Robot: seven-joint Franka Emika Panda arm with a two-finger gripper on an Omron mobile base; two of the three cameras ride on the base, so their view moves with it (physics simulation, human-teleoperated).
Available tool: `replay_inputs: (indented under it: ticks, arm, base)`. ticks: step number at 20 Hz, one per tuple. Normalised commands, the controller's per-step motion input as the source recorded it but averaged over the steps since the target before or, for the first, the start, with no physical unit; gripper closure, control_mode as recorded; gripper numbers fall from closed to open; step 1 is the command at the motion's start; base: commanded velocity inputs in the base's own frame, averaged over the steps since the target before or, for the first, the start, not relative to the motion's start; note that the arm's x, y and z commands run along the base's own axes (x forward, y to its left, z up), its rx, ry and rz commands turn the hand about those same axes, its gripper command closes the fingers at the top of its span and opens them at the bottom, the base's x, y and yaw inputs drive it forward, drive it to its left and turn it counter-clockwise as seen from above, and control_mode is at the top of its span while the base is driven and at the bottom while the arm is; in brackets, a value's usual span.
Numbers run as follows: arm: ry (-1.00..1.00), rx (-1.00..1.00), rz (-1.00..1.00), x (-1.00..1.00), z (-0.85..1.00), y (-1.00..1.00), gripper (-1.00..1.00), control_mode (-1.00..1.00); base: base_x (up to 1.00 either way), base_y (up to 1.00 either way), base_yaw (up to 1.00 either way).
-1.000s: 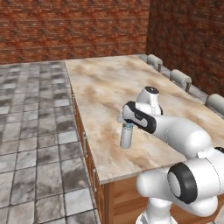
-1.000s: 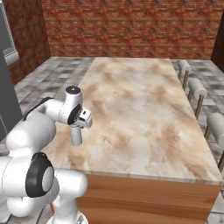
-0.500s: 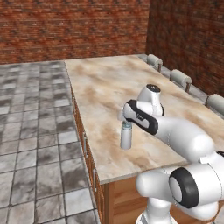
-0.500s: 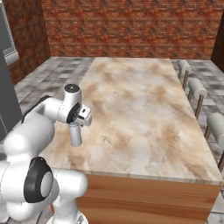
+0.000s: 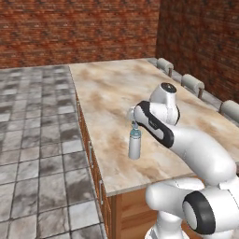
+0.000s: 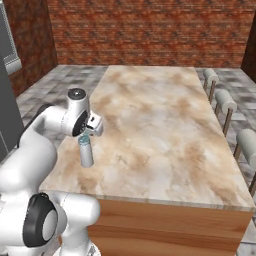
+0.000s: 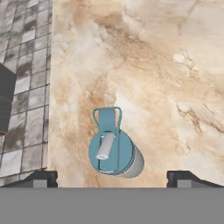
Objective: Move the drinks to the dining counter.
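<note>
Bottle [image 5: 135, 145] handling, left base view: the pale grey bottle with the blue cap stands upright on the dining tabletop [image 5: 112, 88], close to the near left edge. It reads as a slim, rigid, smooth-walled container, probably light; a tall narrow body like this tips easily if nudged at the top. The best place to take hold is judged to be the straight grey wall below the cap, not the cap or its loop. The jaws [image 5: 135, 124] sit directly above the cap, apart from the grey body. The arm reaches forward from the lower right, forearm roughly level, wrist bent so the hand points down.

Right base view: the bottle [image 6: 87, 154] stands upright near the left edge of the tabletop [image 6: 160, 115], well apart from the stools [image 6: 226, 102] on the far side. The jaws [image 6: 85, 135] hang just over the cap; the arm folds in from the lower left with the elbow raised.

Hand view: the camera looks almost straight down on the blue cap [image 7: 109, 151], with its spout and carry loop visible and a sliver of grey wall beside it. The two fingertips [image 7: 40, 177] stand spread wide at either side, touching nothing; the bottle lies between them, roughly centred. The jaws are fully spread and hold nothing.
</note>
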Motion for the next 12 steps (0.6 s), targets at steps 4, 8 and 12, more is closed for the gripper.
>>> replay_inputs:
  ticks: [4, 8, 12]
  arm:
    - [0.05, -0.01, 0.0, -0.31, 0.54, 0.0, -1.0, -1.0]
    - [0.0, -0.06, 0.05, -0.94, 0.86, -0.11, -1.0, -1.0]
    - [0.15, -0.07, 0.03, -0.77, 0.9, -0.04, -1.0, -1.0]
  base:
    - [0.0, 0.0, 0.0]
    - [0.0, 0.0, 0.0]
    - [0.0, 0.0, 0.0]
